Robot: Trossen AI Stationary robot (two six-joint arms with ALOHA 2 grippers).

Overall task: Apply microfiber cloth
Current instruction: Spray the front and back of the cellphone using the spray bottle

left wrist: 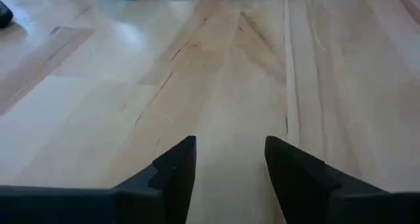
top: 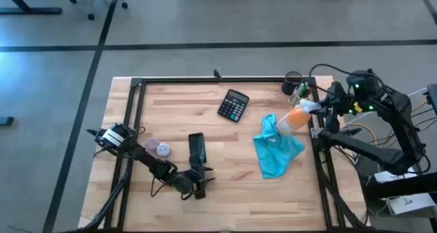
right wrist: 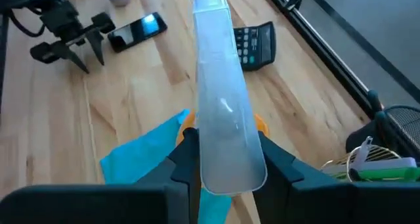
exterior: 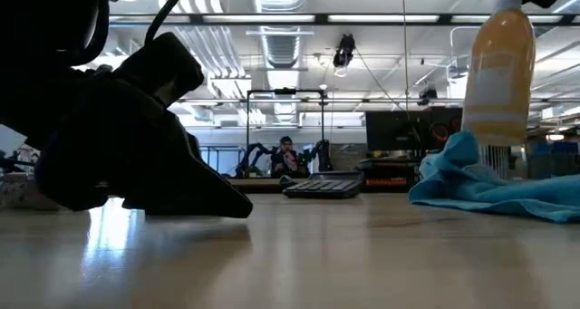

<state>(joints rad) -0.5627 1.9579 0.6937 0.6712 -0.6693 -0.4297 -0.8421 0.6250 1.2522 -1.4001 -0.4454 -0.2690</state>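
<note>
Left hand lies nearest the low camera, resting low on the wooden surface near its front edge, fingers spread with bare wood between them. Just beyond it lies a black phone; two small round items sit beside the arm. Open wood runs from this hand toward the microfiber cloth, which lies crumpled on the right half of the surface, close to the right rail.

Right hand hovers over the right edge, pinching a spray bottle with orange liquid, tilted above the cloth's far end. Black calculator sits near the far edge, apart from the cloth. Black frame rails border the surface. Cables crowd the far right corner.

Room behind: ceiling lights, monitors, a seated person far off.
</note>
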